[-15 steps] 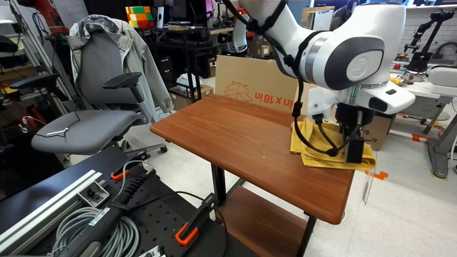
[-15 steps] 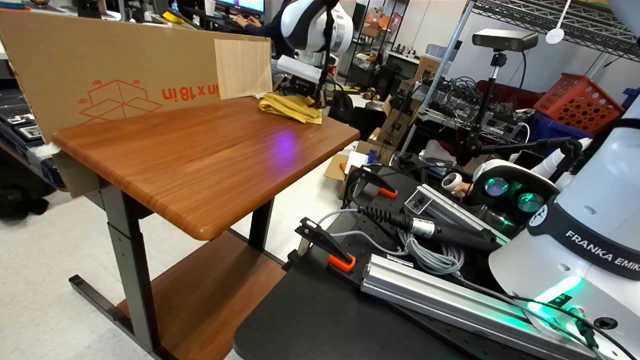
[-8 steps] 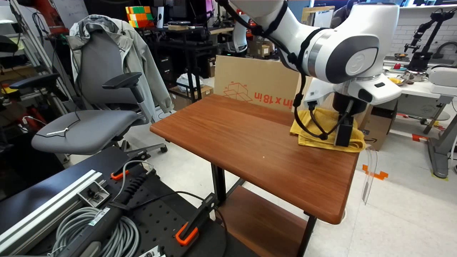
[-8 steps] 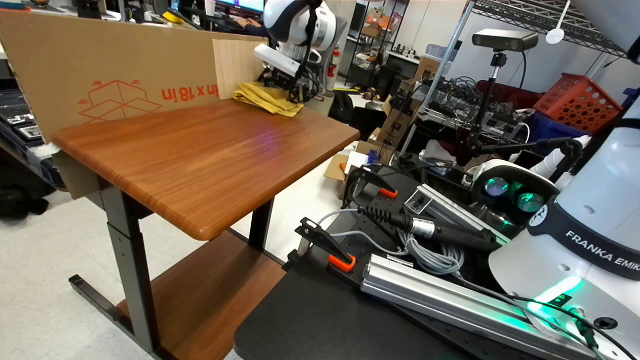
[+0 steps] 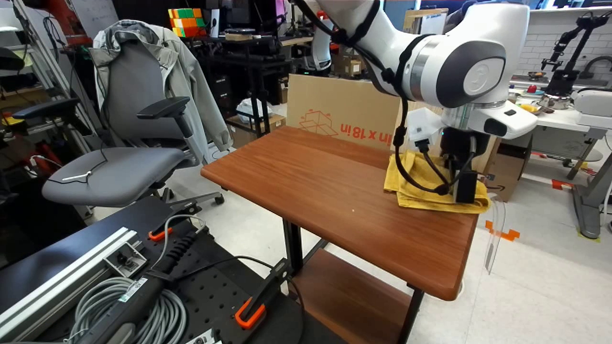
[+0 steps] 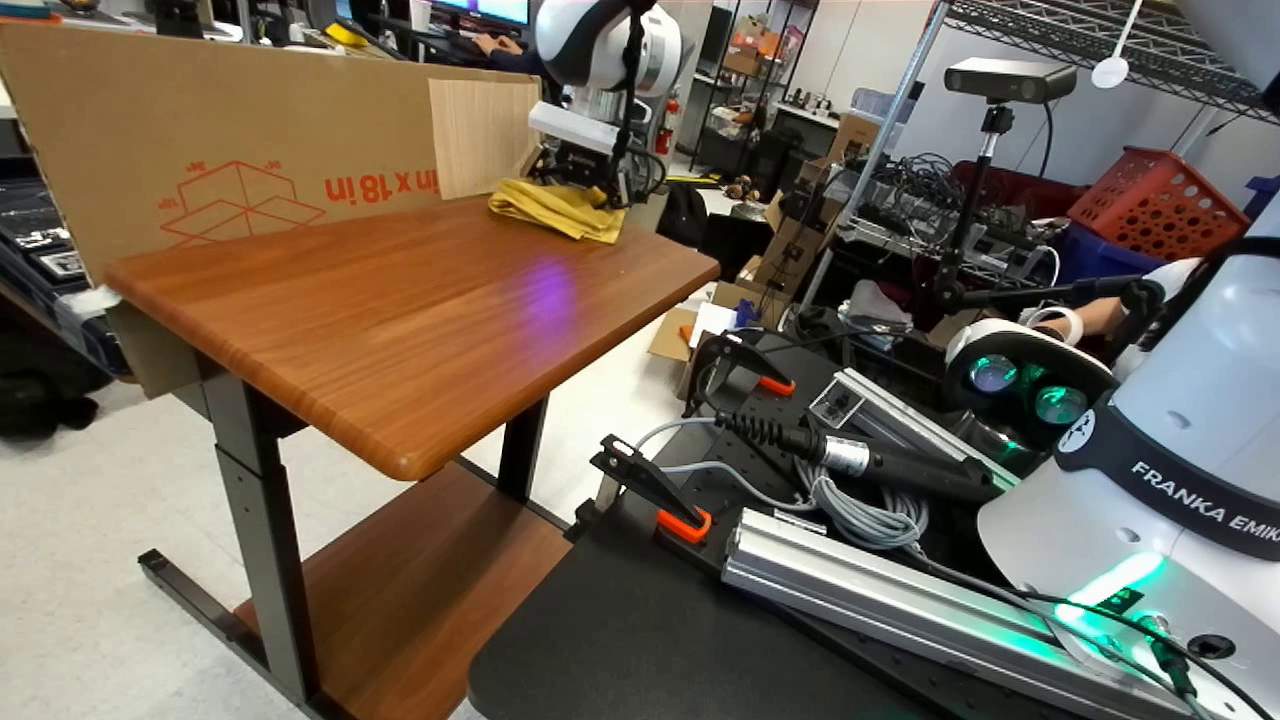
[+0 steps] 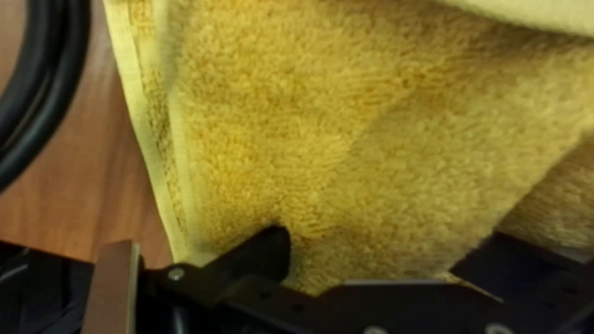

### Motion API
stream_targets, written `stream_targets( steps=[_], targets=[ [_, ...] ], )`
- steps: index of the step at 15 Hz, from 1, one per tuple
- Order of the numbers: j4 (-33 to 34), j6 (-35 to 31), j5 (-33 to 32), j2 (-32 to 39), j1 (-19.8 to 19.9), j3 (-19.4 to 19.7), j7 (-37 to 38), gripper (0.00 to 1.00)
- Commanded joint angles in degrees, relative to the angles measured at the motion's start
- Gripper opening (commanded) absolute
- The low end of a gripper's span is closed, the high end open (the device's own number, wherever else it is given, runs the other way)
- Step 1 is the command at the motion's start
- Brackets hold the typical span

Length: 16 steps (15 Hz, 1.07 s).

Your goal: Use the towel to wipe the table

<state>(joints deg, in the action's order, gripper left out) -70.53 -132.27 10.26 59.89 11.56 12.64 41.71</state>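
Step, as judged: wiping.
Gripper (image 7: 371,250): fingers (image 7: 269,250) apart, fabric between; not pinched.
Towel (image 7: 325,134): yellow, folded, directly beneath the gripper, lying on the table (image 5: 325,186).
Next move, presumably: a level, lightly pressed stroke over bare surface beside the gripper.
Cable (image 7: 74,51): black, looped beside the gripper; may snag.
Cardboard (image 6: 250,120): upright along a table edge, reaching near the gripper; likely bounds strokes.

The wood-grain tabletop (image 5: 306,177) has rounded corners and stands on black metal legs (image 6: 265,530) above a lower wood-grain shelf (image 6: 420,600). A folded yellow terry towel (image 5: 420,172) lies at one end, reaching the edge.
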Motion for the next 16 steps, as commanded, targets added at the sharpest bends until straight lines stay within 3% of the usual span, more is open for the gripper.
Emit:
stream_targets(
  steps=[1,6,13,16],
  targets=[
    [-11.1,0.8,-4.5,-5.6,-1.9,4.1,-1.5,1.0],
    [-23.6,-2.5,-8.8,-11.5,-3.8,3.3,-10.1,1.0],
    [-38.4,-10.7,-11.9,-17.5,-10.1,1.2,-19.1,1.0],
    [-41.5,-15.3,-9.8,-18.7,-11.1,-2.7,-21.7,1.0]
  ],
)
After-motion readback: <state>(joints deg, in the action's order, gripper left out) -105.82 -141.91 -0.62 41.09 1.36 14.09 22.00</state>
